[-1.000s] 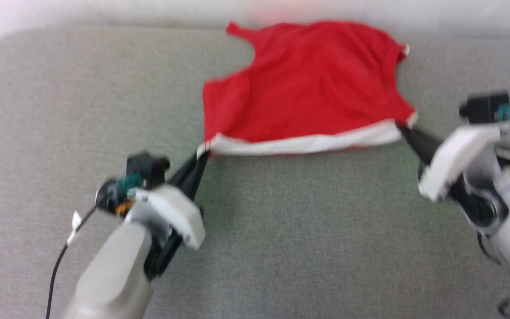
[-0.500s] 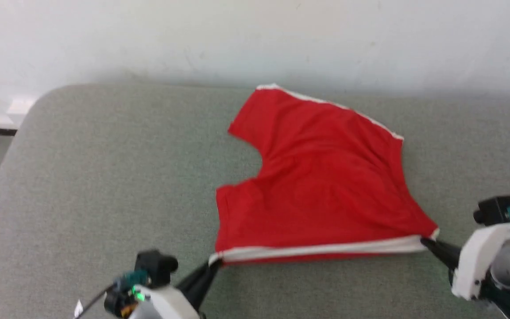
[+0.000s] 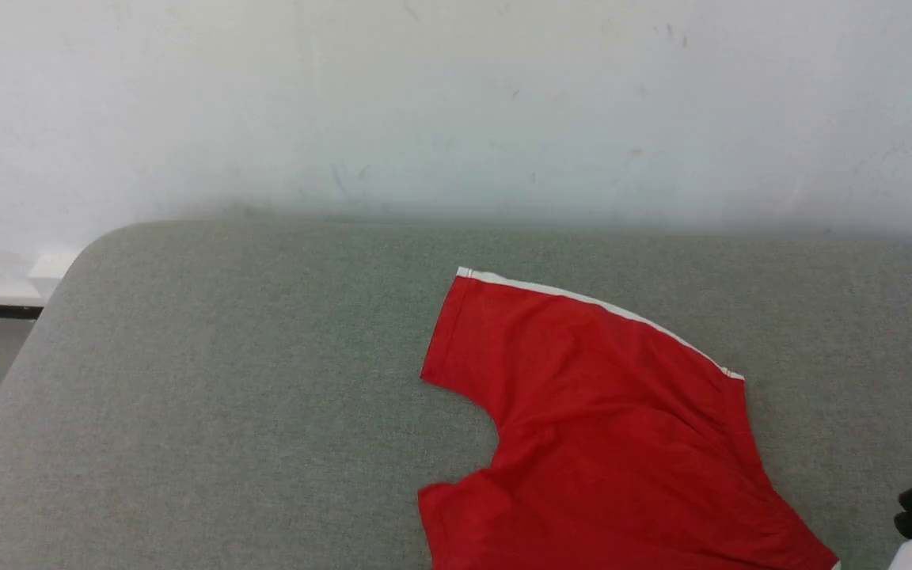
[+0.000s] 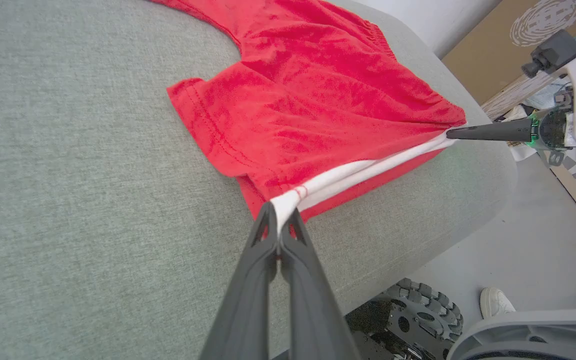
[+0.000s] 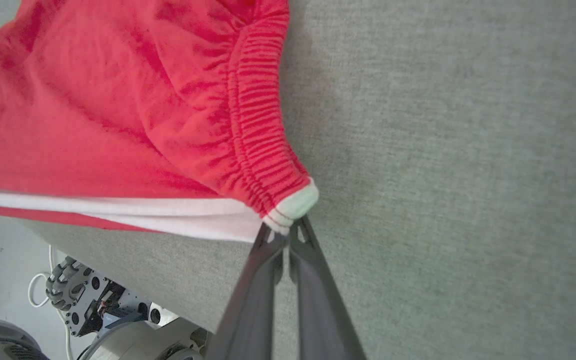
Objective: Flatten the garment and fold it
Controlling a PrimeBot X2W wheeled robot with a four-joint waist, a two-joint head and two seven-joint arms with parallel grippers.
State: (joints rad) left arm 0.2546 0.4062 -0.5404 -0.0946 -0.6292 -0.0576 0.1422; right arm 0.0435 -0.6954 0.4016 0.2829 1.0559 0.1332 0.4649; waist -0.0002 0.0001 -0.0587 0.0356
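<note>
Your left claw [image 4: 280, 226] is clamped on the left corner of the white band [image 4: 368, 167]; the garment [image 3: 614, 443] lies stretched across the counter [image 3: 226, 396], band by the near edge; your right claw [image 5: 284, 233] pinches the right corner. The head camera's just tipped up: flattening looks nearly done.

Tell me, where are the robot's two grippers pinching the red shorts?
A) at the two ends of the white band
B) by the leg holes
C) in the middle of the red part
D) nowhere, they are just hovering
A: in the wrist views the left gripper and the right gripper are each shut on one end of the white band of the red shorts.
</note>
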